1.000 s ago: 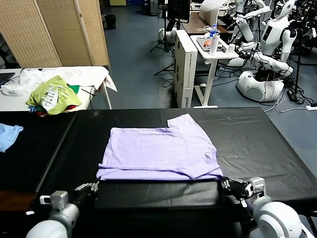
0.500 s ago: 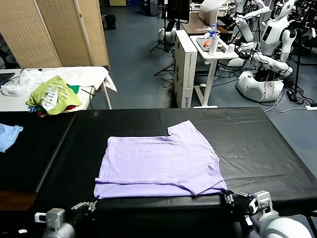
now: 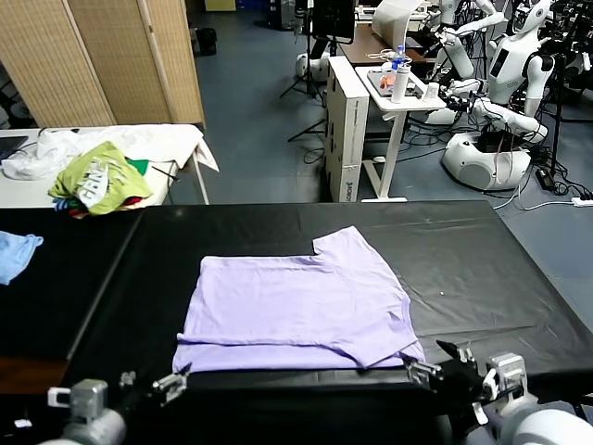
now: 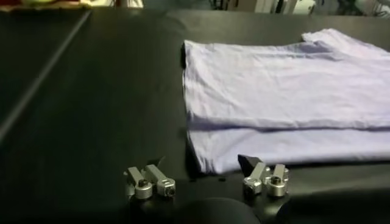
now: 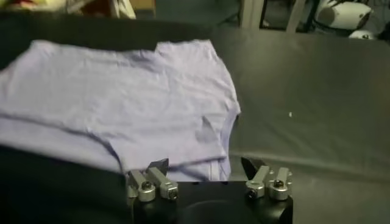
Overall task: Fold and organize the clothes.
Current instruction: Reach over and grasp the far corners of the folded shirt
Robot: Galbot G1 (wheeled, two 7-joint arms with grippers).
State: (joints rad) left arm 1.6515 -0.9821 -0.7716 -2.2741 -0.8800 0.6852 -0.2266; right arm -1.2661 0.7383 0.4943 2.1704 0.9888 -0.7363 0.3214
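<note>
Standing wide open and empty, the left gripper (image 3: pixel 146 384) and right gripper (image 3: pixel 435 364) sit at the near edge of the black table (image 3: pixel 482 269), each just off a near corner of the T-shirt (image 3: pixel 296 301) without touching it. The lavender garment lies flat, partly folded, near the table centre, one sleeve pointing to the far side. Bare black surface extends on both sides and beyond it.

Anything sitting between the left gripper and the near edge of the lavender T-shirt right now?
No. The left gripper is open just short of the T-shirt; only bare black table lies between them. The left wrist view shows this best.
</note>
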